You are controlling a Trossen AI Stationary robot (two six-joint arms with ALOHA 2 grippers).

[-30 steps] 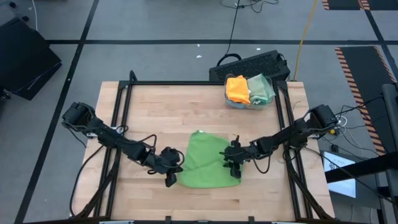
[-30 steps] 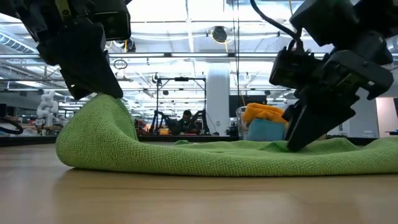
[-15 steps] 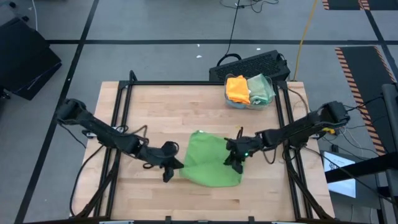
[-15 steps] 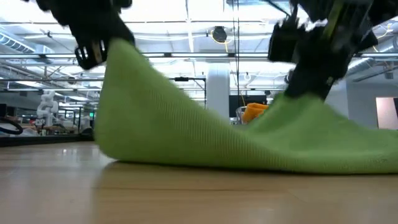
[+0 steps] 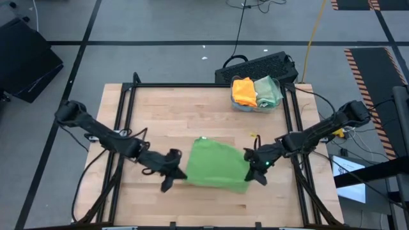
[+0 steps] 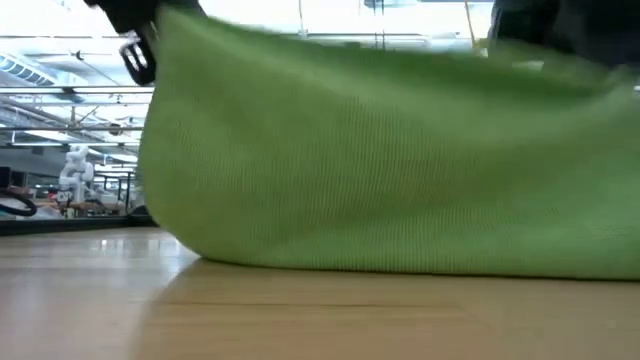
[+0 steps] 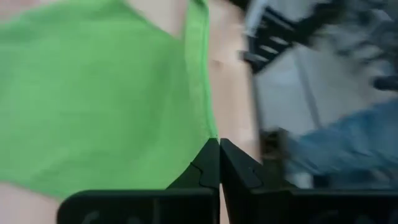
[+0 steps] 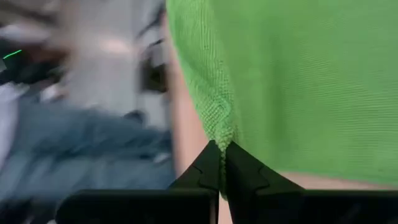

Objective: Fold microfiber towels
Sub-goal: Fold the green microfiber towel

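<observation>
Now that the right tool (image 5: 258, 167) has pinched shut, both tools lift the lime towel (image 5: 216, 165); the left tool (image 5: 171, 174) apparently pinches its opposite corner.

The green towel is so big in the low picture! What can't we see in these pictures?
- Low view: the lifted green towel fills the picture and hides the pile of towels and most of both grippers.
- High view: the table under the towel is hidden; any tag is too small to tell.
- Wrist views: the room beyond the table is blurred.
- High view: the left gripper and right gripper look tiny.
</observation>
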